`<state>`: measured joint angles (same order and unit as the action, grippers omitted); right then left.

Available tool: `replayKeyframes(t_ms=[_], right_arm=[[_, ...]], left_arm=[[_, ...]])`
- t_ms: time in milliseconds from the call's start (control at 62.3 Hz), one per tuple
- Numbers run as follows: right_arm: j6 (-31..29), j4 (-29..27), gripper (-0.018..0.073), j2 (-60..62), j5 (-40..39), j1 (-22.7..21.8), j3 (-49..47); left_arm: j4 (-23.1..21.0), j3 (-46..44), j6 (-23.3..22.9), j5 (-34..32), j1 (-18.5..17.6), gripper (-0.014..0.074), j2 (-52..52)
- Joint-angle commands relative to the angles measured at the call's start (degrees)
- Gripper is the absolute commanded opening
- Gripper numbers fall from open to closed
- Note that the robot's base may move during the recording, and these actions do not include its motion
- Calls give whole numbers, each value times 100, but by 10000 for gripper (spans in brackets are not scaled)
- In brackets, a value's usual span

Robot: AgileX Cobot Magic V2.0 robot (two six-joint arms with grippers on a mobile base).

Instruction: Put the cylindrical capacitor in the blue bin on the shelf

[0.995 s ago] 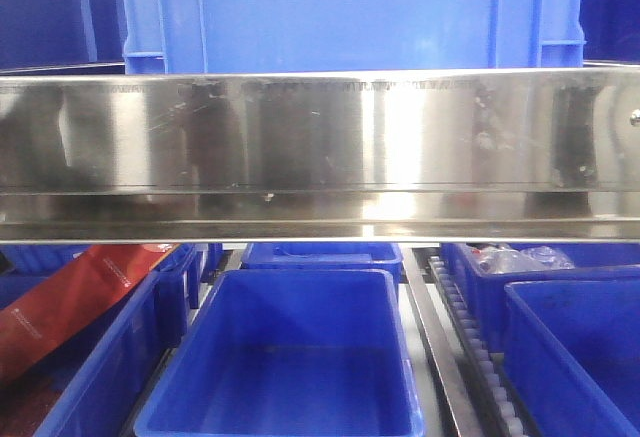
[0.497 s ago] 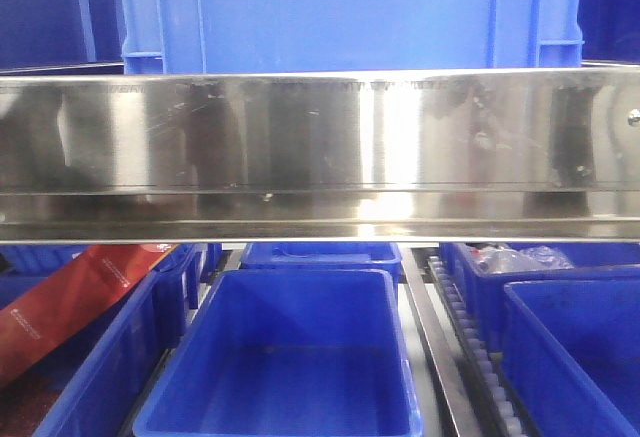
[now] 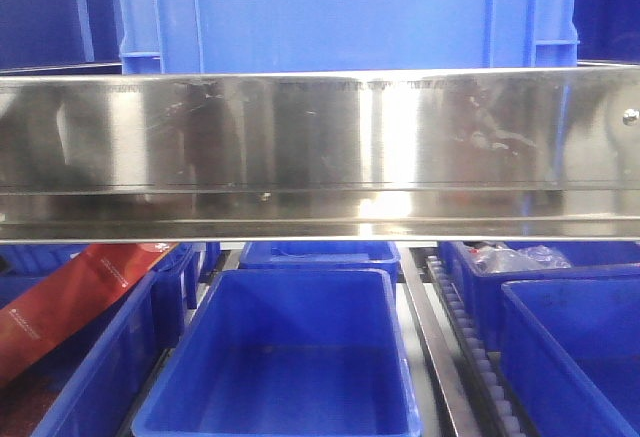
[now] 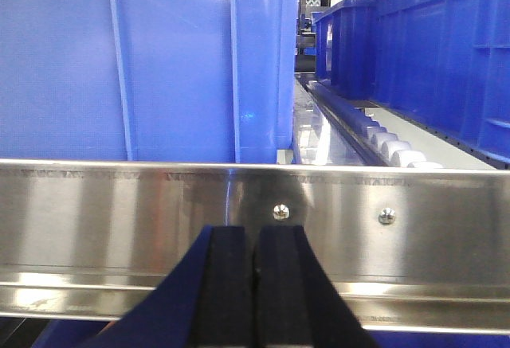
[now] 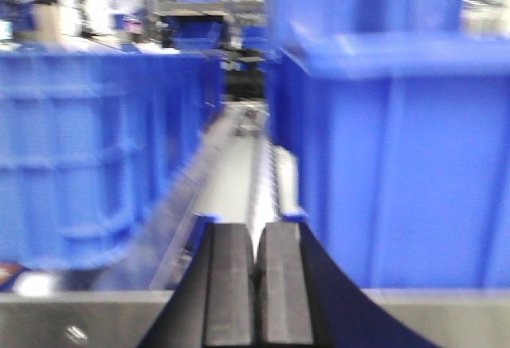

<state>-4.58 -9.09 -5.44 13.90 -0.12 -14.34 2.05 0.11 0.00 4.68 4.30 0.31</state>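
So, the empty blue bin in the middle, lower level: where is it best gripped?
On the bin, probably the near rim, one finger inside, coming from the front under the steel rail: the top is open and neighbouring bins crowd both sides.

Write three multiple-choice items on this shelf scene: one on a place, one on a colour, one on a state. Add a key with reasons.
1. Where does the red packet lie?
A. in a bin at lower left of the front view
B. on the steel rail
C. in the centre bin

2. What colour is the big crate above the steel rail?
A. green
B. blue
C. grey

3. How does the left pincer stand?
A. wide open
B. shut on a bottle
C. shut, nothing between its pads

Key: 1 A, it slants out of the lower-left bin; 2 B, its ribbed wall is blue; 3 C, the black pads meet at a thin seam.
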Motion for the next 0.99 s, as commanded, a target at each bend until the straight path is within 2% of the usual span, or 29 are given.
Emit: replayKeyframes(t_ms=[0, 289, 385, 433, 979], right_arm=[[25, -7, -162, 260, -216, -143, 334], [25, -7, -162, 544, -1051, -142, 1361], [25, -7, -162, 544, -1344, -142, 1434], [25, -7, -162, 544, -1168, -142, 1434], [25, 81, -162, 544, -1131, -142, 1434]], left_arm=[[17, -11, -74, -105, 14, -111, -31], [17, -11, -74, -105, 14, -111, -31], [17, -11, -74, -105, 14, -111, -31], [17, -11, -74, -105, 14, -111, -31], [17, -11, -74, -105, 14, -111, -31]])
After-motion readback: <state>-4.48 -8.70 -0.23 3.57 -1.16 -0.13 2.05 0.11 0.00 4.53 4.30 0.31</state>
